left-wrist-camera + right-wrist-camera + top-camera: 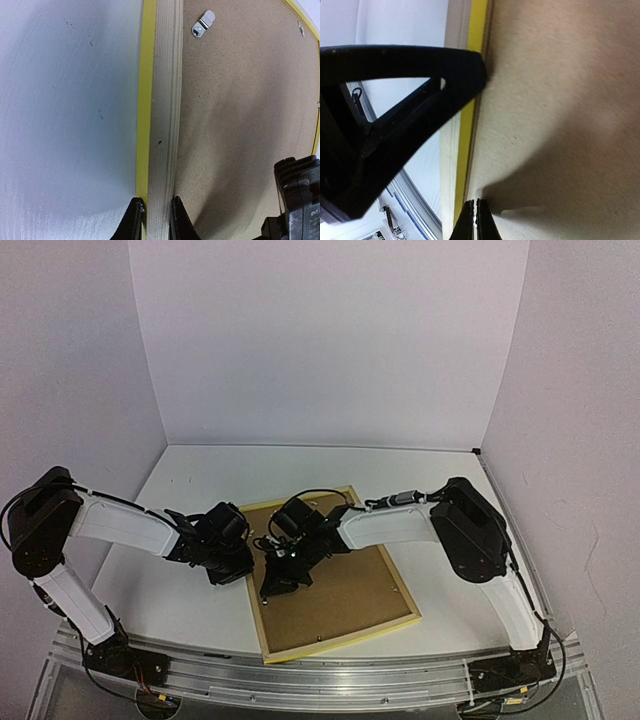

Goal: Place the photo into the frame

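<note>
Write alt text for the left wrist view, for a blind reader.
The left pincer grips the frame's pale wood rail, one finger each side, its yellow edge toward the white table. Right of the rail lies the brown backing board with a small metal clip near the top; the right arm shows black at lower right.

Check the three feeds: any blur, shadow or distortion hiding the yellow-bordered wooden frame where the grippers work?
Top external: evenly lit, the right arm covering part of the brown fibreboard backing. Left wrist: slight wide-angle bowing, yet the yellow-bordered wooden frame is crisp inside the left gripper. Right wrist: soft focus; a blurred black triangular part blocks the left, shadow spreading from the shut right gripper.
</note>
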{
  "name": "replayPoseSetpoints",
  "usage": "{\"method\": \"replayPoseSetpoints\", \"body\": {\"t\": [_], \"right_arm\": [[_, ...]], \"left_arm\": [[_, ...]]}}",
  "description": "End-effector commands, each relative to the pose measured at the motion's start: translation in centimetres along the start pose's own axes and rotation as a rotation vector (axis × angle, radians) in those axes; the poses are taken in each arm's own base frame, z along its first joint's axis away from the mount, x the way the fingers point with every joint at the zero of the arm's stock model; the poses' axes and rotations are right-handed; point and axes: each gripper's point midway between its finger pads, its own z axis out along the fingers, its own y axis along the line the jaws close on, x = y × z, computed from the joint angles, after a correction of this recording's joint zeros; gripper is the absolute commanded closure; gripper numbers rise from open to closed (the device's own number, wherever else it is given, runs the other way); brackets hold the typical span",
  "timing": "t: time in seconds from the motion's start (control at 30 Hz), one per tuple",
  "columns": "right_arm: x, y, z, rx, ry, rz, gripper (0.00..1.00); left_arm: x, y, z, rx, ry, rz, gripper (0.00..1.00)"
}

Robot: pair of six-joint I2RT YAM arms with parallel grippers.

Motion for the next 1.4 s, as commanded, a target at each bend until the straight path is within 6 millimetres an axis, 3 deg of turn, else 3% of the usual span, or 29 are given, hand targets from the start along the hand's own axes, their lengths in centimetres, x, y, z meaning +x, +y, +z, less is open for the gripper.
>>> {"method": "replayPoseSetpoints", "body": {"t": [0.0,0.17,0.33,0.47,0.73,0.97,1.37], "right_arm": [[2.9,-2.3,2.9,0.049,0.102,0.038,0.98],[2.8,-2.6,2.2,0.080,0.076,0.015,0.97],[0.0,-2.8,0.7,0.130,-0.027,0.032,0.97],[-1.5,-4.5,-1.5,0.192,-0.091,0.062,0.97],[0.8,-5.8,-2.5,0.206,-0.043,0.087,0.98],[4.1,-2.7,-0.4,0.090,0.096,0.026,0.99],[2.4,-4.6,2.4,0.154,0.058,0.059,1.00]], "left_arm": [[3.7,1.5,0.3,-0.043,0.167,-0.052,1.00],[3.7,1.7,0.2,-0.045,0.164,-0.063,1.00],[3.9,2.1,0.2,-0.056,0.167,-0.065,1.00],[3.9,2.3,0.1,-0.062,0.165,-0.064,1.00],[3.6,2.4,-0.1,-0.072,0.151,-0.063,1.00],[3.4,2.0,0.1,-0.072,0.148,-0.063,1.00],[3.5,2.1,0.0,-0.068,0.148,-0.071,1.00]]}}
